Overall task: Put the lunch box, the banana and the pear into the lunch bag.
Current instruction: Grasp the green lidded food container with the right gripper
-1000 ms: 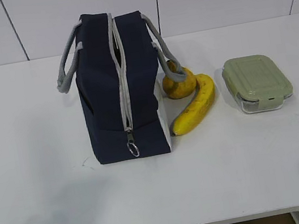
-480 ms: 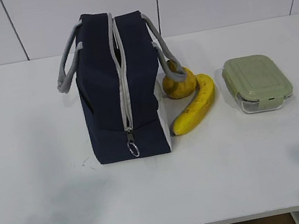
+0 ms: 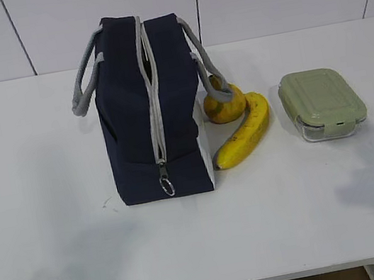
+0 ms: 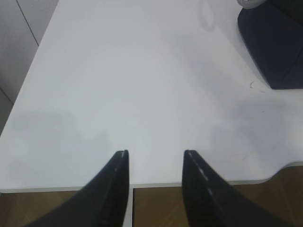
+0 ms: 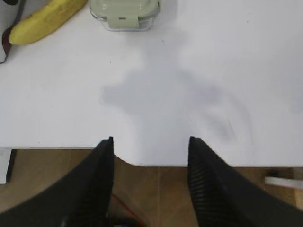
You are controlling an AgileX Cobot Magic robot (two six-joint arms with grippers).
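Your right claw [image 5: 150, 156] hangs over the near edge of the white surface [image 5: 199, 56], its two dark fingers spread wide with nothing between them. Straight ahead of it and a little to its left sits the lunch box [image 5: 125, 12], well apart from the fingertips, its clip end turned toward you. In the exterior view the lunch box [image 3: 322, 103] lies with its long axis running away from you, so an open claw coming in from the front would, I judge, need to straddle the shorter width across the sage-green lid.

Further left in the right wrist view is the banana [image 5: 46, 20], lying slantwise. In the exterior view the banana [image 3: 243, 132] curves from beside the bag's white panel up toward the pear [image 3: 224, 105], which it appears to touch; the pear sits against the lunch bag [image 3: 150, 110] under a grey handle.

Your left claw [image 4: 155, 158] is also spread and empty, over the near-left edge of the surface, with only a corner of the lunch bag [image 4: 277, 47] ahead on its right. The zipper looks open along most of the bag, so you will likely not need that opened first. All three items lie on the right arm's side.
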